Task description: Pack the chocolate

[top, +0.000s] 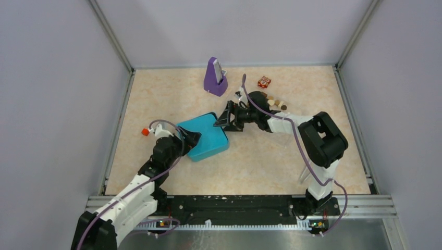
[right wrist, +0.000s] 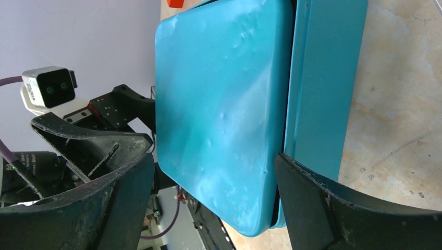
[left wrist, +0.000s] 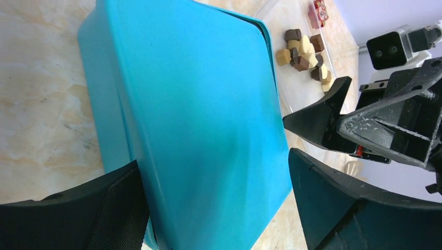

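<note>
Closest to us in the left wrist view, the left gripper [left wrist: 213, 159] has its black fingers [left wrist: 354, 213] spread wide astride one end of the teal tin [left wrist: 198, 104]; we read it as open, not clamping. At the opposite corner the right gripper [right wrist: 215, 156] is also spread wide around the tin's edge, and we cannot tell whether it touches the tin. In the top view the tin lies left of centre on the beige worktop [top: 250, 166], between the two grippers. The chocolate [top: 276, 103], a small heap of dark brown, light brown and cream pieces, lies in a clear plastic container right of centre in the upper half, outside the tin. A red-and-white cube [top: 264, 82] sits just above it. A purple stand [top: 215, 78] stands above the tin.
</note>
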You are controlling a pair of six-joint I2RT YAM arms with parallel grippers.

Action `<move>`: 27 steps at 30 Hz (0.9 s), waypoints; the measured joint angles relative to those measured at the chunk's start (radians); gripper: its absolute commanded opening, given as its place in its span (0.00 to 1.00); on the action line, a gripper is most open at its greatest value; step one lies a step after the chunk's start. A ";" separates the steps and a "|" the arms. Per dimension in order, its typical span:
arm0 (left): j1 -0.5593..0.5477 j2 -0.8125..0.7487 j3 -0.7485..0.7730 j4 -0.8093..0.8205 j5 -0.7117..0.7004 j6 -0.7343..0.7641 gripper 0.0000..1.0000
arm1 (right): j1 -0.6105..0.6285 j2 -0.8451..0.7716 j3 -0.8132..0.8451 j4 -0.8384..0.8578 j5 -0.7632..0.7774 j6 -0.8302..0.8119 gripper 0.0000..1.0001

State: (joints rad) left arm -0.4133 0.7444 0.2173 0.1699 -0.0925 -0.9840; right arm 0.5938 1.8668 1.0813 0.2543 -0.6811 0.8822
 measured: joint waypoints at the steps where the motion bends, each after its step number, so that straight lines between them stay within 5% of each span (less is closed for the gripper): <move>1: 0.000 0.000 0.009 -0.016 -0.004 0.006 0.98 | 0.000 0.000 0.000 0.000 0.000 0.000 0.84; 27: 0.000 0.068 0.125 -0.187 -0.030 0.045 0.99 | 0.003 0.000 0.002 -0.002 -0.006 -0.038 0.84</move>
State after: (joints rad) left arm -0.4137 0.8124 0.3420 -0.0170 -0.1223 -0.9386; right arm 0.5972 1.8668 1.0828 0.2527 -0.6868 0.8444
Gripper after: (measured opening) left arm 0.987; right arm 0.839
